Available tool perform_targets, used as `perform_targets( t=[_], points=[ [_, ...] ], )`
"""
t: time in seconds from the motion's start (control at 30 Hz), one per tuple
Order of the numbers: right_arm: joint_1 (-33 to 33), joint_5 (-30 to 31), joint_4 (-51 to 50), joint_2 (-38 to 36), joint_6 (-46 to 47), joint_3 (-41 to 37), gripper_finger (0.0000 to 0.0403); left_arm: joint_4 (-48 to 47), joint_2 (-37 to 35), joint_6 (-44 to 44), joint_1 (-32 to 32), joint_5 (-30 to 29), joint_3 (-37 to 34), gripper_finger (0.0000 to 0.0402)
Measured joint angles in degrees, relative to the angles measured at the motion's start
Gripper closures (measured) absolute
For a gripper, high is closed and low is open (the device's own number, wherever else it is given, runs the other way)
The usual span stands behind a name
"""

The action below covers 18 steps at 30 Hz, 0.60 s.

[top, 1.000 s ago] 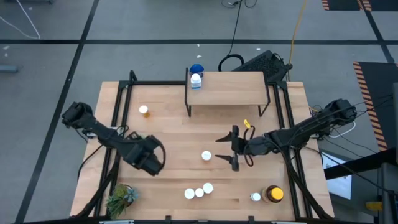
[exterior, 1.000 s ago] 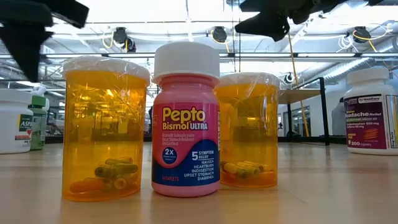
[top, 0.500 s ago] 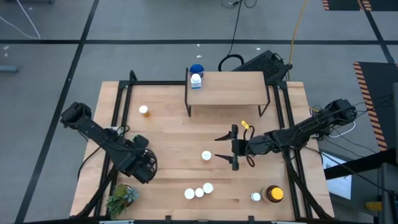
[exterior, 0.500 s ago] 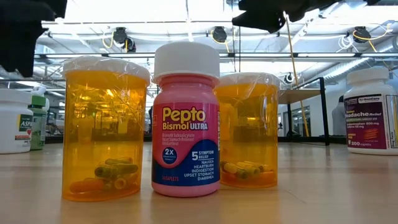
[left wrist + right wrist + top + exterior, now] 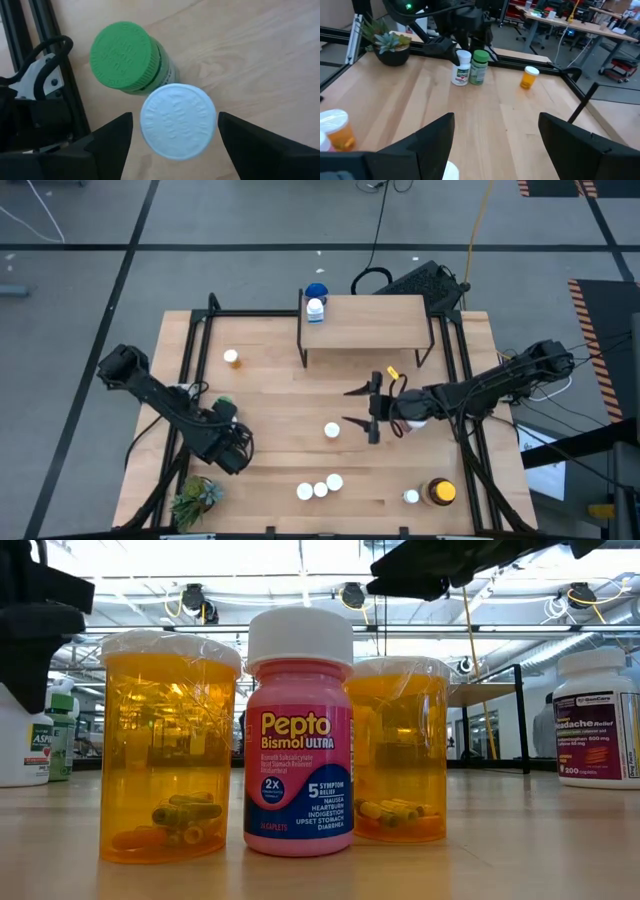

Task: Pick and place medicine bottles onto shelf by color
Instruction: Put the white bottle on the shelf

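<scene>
Our left gripper [image 5: 170,131] hovers at the tabletop's [image 5: 270,405] 8 o'clock side, jaws spread wide on either side of a white-capped bottle [image 5: 177,128] that stands touching a green-capped bottle [image 5: 127,57], nothing gripped. Our right gripper [image 5: 357,407] sits near centre, jaws wide and empty, a white-capped bottle on the tabletop [image 5: 332,431] just beside its 7 o'clock. The shelf [image 5: 375,320] at 12 o'clock carries a blue-topped item and a white-capped bottle at its left end.
</scene>
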Motion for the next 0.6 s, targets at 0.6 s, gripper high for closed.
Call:
perform_targets(
  t=[0.6],
  points=[
    [-0.3, -3.0, 0.0, 0.0, 0.1, -0.1, 0.0117, 7.0, 0.0, 12.3, 3.1, -3.6, -0.1, 0.0177]
  ],
)
